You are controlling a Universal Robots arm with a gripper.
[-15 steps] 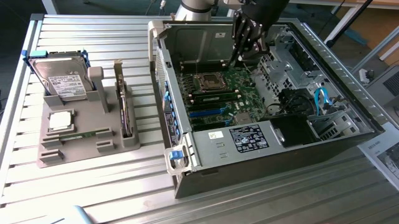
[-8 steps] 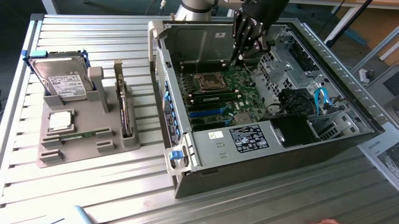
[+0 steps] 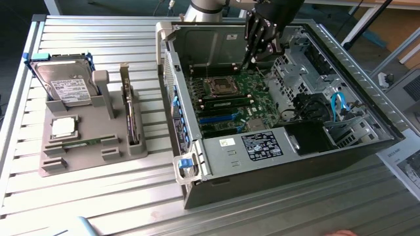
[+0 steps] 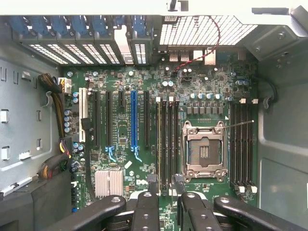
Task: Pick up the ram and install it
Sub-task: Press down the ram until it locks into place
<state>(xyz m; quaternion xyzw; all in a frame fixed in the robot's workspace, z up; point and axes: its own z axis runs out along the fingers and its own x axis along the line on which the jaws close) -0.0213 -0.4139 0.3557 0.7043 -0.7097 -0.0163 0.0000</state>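
One ram (image 3: 82, 143), a thin green stick, lies flat in the grey fixture (image 3: 98, 105) on the exterior view's left. A second thin green stick (image 3: 226, 102) appears to stand in a long slot (image 4: 159, 144) beside the processor socket on the motherboard (image 4: 122, 134). My gripper (image 3: 256, 58) hangs inside the open computer case (image 3: 367, 105), over the far part of the board. In the wrist view the gripper (image 4: 165, 182) sits just above that bank of slots. Its fingers (image 4: 147, 207) are a little apart with only the board showing between them.
The fixture also holds a hard drive (image 3: 66, 83), a square silver processor chip (image 3: 64, 127) and an upright expansion card (image 3: 133, 118). The processor socket (image 4: 203, 151) is bare. The power supply (image 3: 262, 145) and blue cables (image 3: 338, 105) crowd the case. A fingertip (image 3: 341, 232) shows at the front edge.
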